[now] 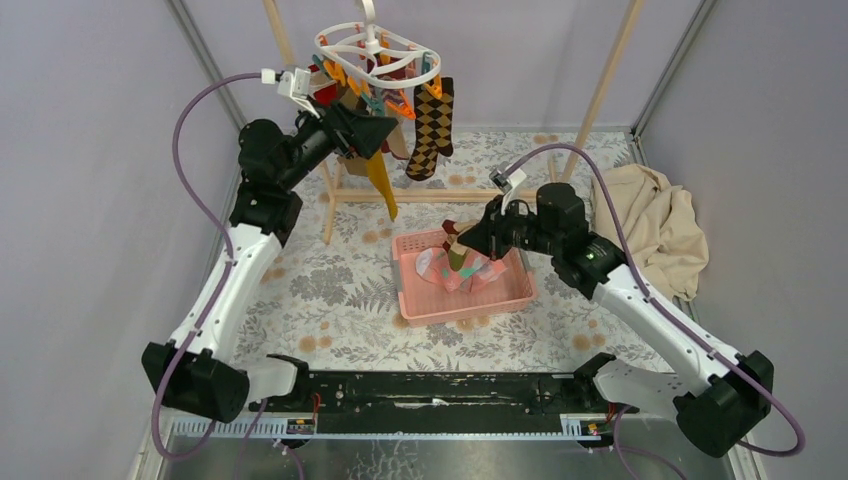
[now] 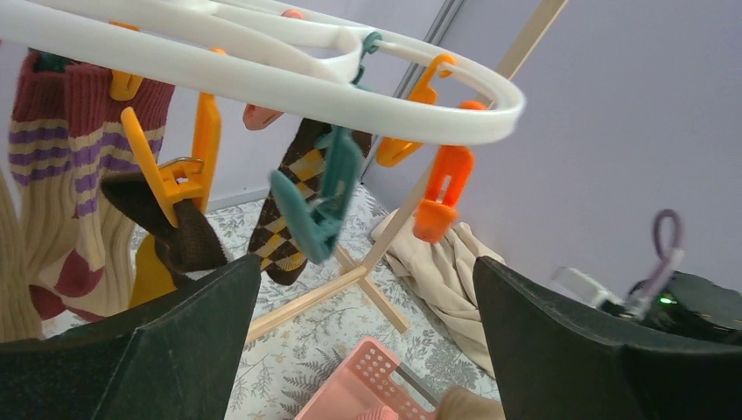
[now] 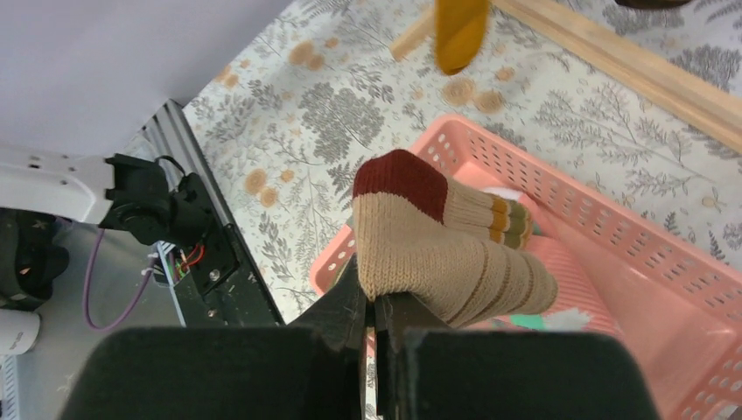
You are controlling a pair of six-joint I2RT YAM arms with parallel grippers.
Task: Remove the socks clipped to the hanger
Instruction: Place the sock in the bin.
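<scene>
Under the hanger [image 2: 262, 83], left gripper [image 2: 363, 280] spread; right gripper [image 3: 376, 306] tight on half-hidden sock [image 3: 446, 254].

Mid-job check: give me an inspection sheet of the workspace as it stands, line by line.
Surface: floral-patterned table, pink basket in the middle.
Job's things: hanger hangs by the wooden rack; argyle sock, mustard sock and striped sock clipped on.
Clutter: beige cloth at right.
Grippers: left gripper open and empty beneath the hanger; right gripper shut on a beige sock over the basket.
Cables: purple cables arch above both arms, not touching the hanger.
Surroundings: lilac walls.
</scene>
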